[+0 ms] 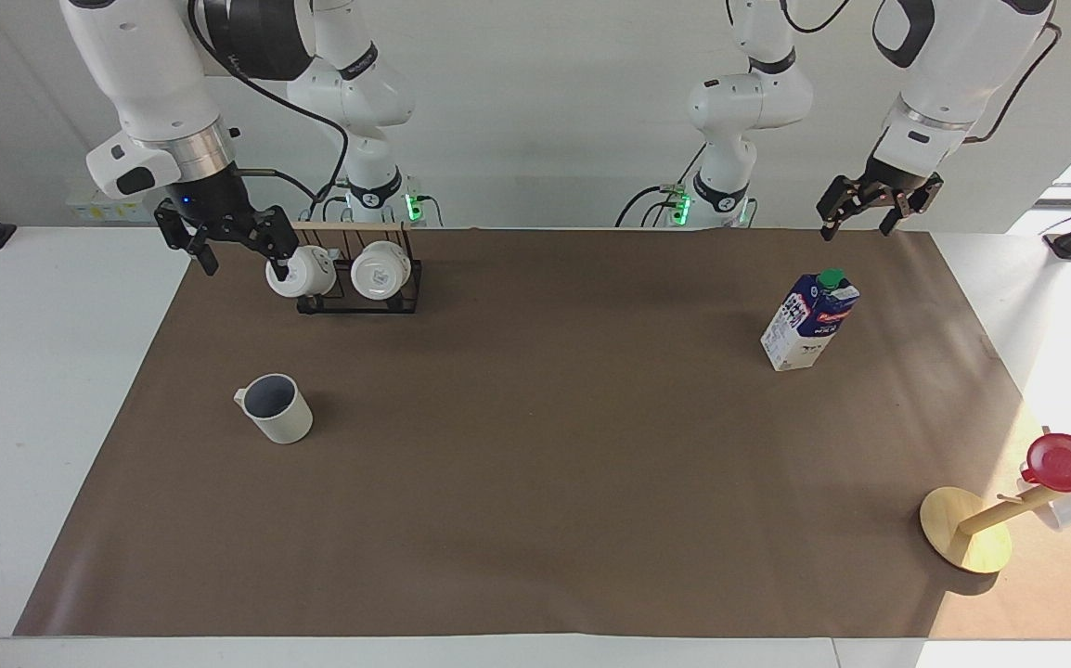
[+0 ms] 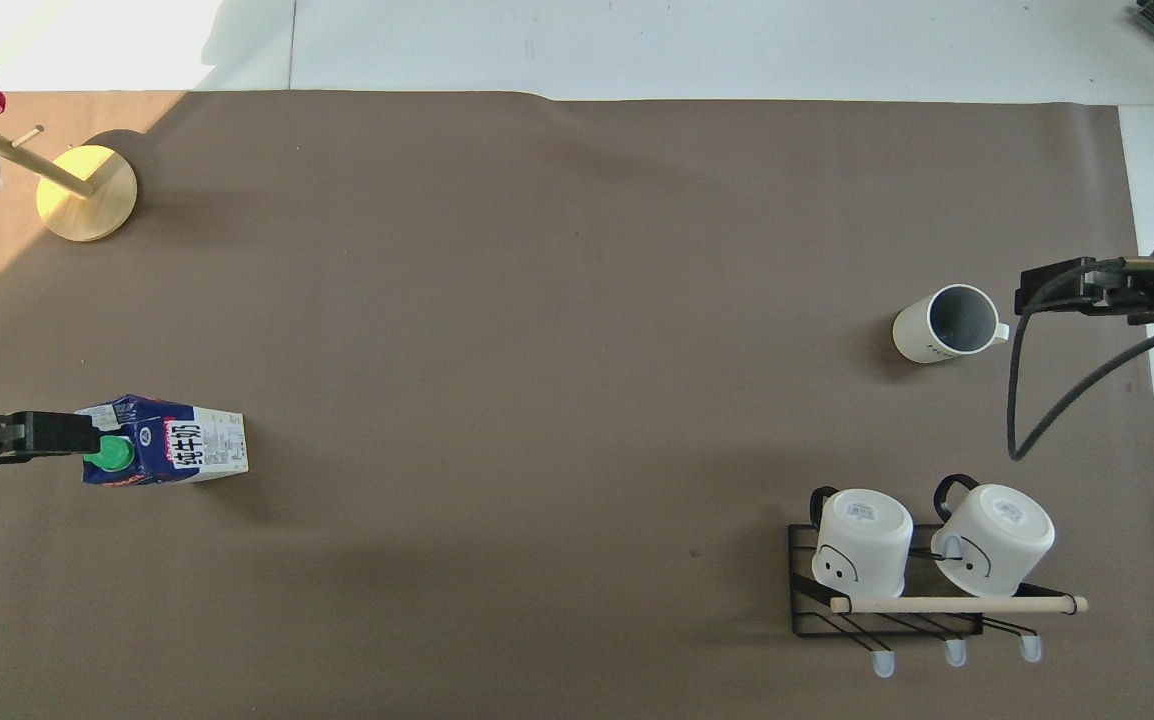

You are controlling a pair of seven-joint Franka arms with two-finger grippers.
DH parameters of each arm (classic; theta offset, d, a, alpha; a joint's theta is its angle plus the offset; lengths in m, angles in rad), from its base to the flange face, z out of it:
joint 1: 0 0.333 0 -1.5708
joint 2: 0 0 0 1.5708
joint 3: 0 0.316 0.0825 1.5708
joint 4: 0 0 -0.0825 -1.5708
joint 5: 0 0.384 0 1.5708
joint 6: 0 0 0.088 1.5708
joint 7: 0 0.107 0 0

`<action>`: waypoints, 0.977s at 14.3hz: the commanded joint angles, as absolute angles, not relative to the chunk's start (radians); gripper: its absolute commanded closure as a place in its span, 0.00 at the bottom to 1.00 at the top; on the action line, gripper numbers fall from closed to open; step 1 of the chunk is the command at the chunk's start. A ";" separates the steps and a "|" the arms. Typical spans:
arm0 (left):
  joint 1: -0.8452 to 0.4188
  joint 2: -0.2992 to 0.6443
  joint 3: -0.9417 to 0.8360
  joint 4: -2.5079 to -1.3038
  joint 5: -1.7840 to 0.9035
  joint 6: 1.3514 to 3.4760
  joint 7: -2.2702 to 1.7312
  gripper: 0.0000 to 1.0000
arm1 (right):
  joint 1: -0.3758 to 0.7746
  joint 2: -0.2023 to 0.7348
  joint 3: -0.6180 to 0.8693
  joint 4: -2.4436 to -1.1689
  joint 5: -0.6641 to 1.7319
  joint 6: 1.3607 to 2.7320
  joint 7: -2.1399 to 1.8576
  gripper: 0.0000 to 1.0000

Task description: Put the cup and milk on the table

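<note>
Milk, a small gable-top carton (image 1: 809, 321) with blue top, white base, red band and green cap, stands on the brown-sheeted table (image 1: 535, 482) toward the left arm's end; its side carries Chinese characters reading 纯牛奶. Toward the right arm's end stands the off-white, grey-blue-lined cup (image 1: 276, 408). The left gripper (image 1: 877, 208) and the right gripper (image 1: 234, 243) both hang empty, fingers spread.

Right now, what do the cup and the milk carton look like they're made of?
The cup looks ceramic: thick off-white wall, dull grey-blue inside, probably glazed. The milk looks like coated paperboard: folded gable top, printed sides, with a green, seemingly plastic cap.
</note>
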State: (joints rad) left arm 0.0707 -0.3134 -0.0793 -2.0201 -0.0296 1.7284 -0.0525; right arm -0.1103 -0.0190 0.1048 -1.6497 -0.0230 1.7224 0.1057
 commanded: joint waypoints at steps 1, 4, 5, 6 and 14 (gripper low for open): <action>0.040 -0.321 -0.069 -2.034 -0.023 1.750 -0.046 0.00 | -0.124 -0.026 0.109 -1.664 -0.017 1.767 0.094 0.00; 0.034 -0.321 -0.071 -2.033 -0.023 1.756 -0.046 0.00 | -0.124 -0.018 0.109 -1.663 -0.018 1.796 0.097 0.00; 0.034 -0.313 -0.069 -2.029 -0.023 1.761 -0.046 0.00 | -0.124 -0.018 0.109 -1.663 -0.018 1.796 0.097 0.00; 0.034 -0.313 -0.069 -2.031 -0.023 1.761 -0.046 0.00 | -0.126 -0.018 0.109 -1.663 -0.018 1.790 0.097 0.00; 0.035 -0.318 -0.067 -2.074 -0.023 1.798 -0.045 0.00 | -0.162 0.046 0.109 -1.660 -0.018 1.835 0.101 0.00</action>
